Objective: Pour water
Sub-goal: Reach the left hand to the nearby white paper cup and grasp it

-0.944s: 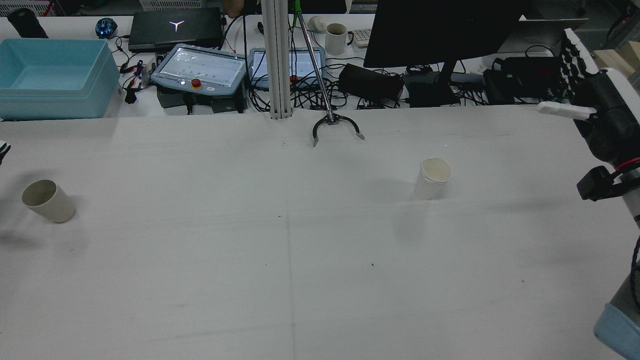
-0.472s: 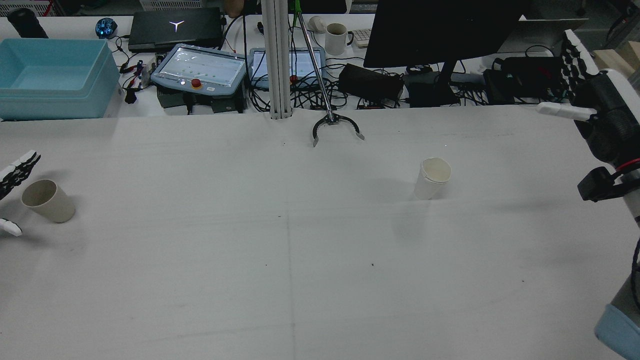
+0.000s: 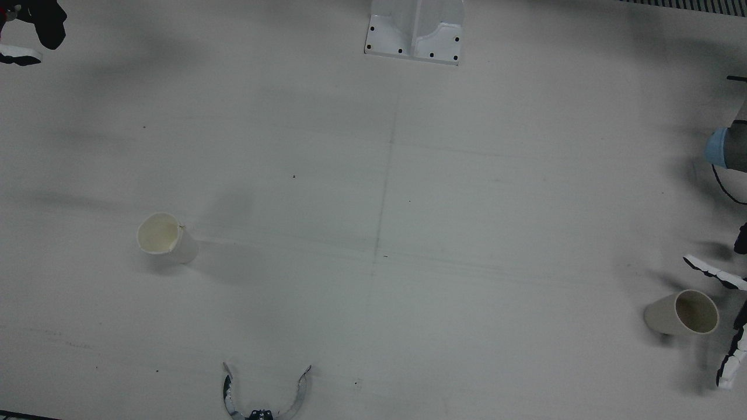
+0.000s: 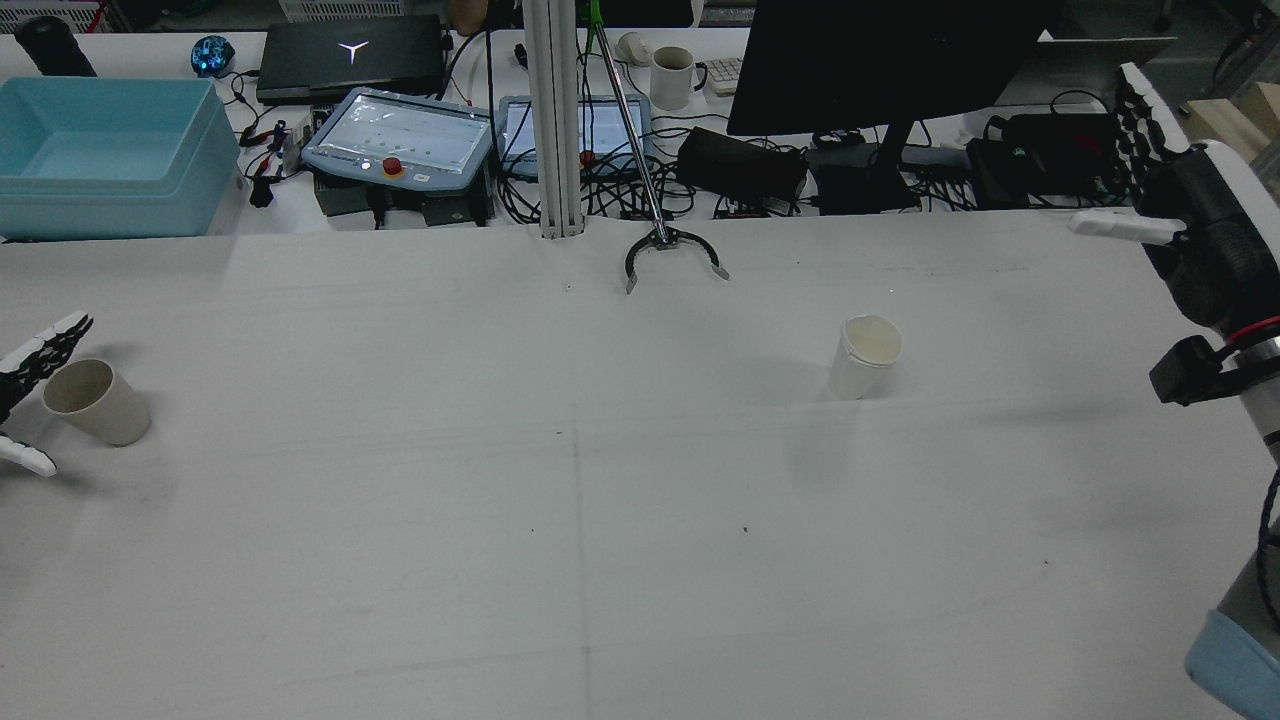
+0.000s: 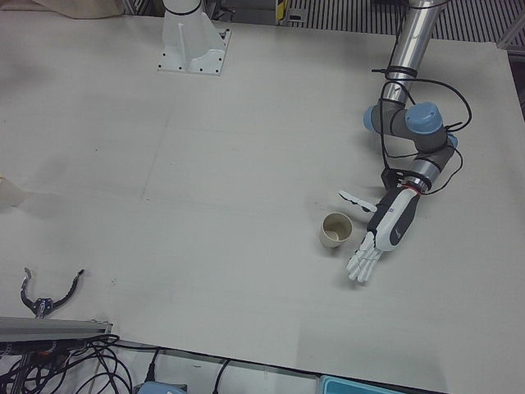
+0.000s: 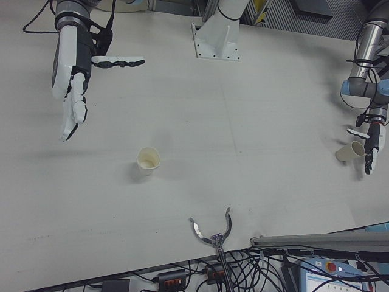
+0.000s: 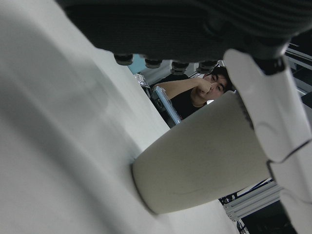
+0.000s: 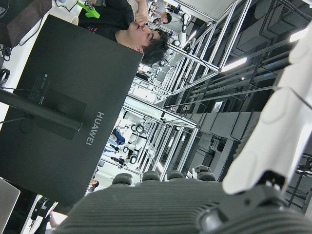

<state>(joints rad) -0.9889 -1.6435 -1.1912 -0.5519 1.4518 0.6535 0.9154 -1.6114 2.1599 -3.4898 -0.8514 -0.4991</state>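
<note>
A: Starting at the left edge of the rear view: the left hand (image 4: 25, 385) is spread wide beside the beige cup (image 4: 96, 402), fingers (image 5: 366, 256) flat and apart, thumb out on the other side. It holds nothing.

B: It brackets the cup, I'd say, set up to wrap round the wall. The hand's own camera shows a finger right against the cup's side, though I can't tell if it's actually touching.

A: The cup stands upright on the surface (image 4: 600, 480). Anything in it?

B: From above the inside looks beige and dull; no water line I can make out.

A: At centre, a black grabber tool (image 4: 672, 255) lies at the far edge, claws apart, away from both cups.

B: Next, the white cup (image 4: 864, 357), upright, alone, well apart from either hand. Pale inside, looks empty. My guess is it's the receiver.

A: And far right, the right hand (image 4: 1185, 235), raised off the surface, fingers extended, nothing in it.

B: Parked clear of things, I'd judge, while the left hand does the grasp.
</note>
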